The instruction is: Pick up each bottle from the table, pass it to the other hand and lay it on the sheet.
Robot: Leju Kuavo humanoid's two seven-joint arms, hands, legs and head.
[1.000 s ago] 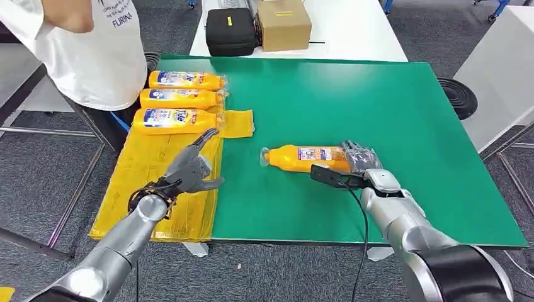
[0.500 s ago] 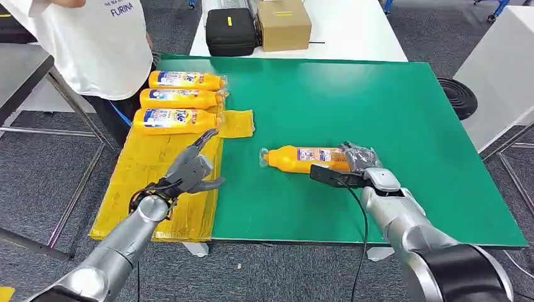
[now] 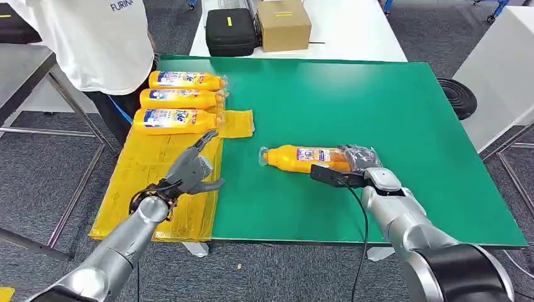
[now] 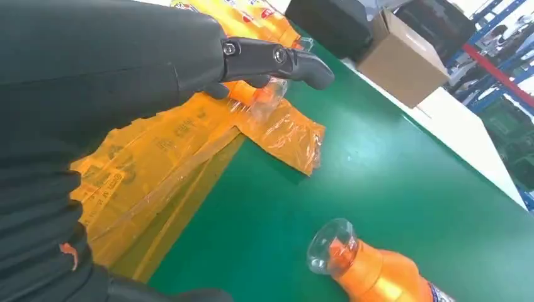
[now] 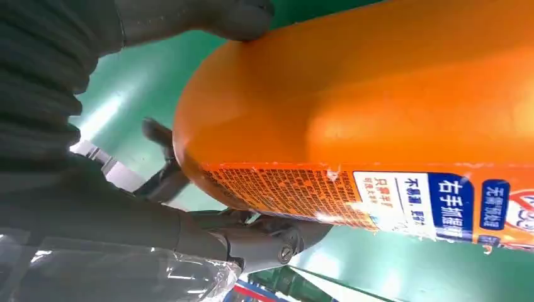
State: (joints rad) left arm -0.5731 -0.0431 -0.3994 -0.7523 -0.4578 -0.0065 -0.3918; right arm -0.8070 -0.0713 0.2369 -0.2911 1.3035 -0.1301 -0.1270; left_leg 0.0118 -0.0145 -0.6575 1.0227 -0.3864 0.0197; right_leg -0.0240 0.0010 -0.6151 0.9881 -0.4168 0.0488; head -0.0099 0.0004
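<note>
Right hand (image 3: 360, 158): wraps the bottle (image 3: 301, 157) base
Left hand (image 3: 192, 168): spread, empty
Risk: end-heavy bottle may tip out when lifted

Light: bright, even, from overhead; shadows soft.
Glare: pale sheen on the green matte worktop (image 4: 403, 189); highlights on the orange plastic bottle (image 5: 390, 94).
Focus: head view sharp; wrist views blurred close up.

Left hand (image 3: 192, 168): silver arm stretched forward, grey fingers spread, holding nothing.
Right hand (image 3: 357, 158): dark fingers wrapped round the orange plastic bottle (image 3: 302, 157).
</note>
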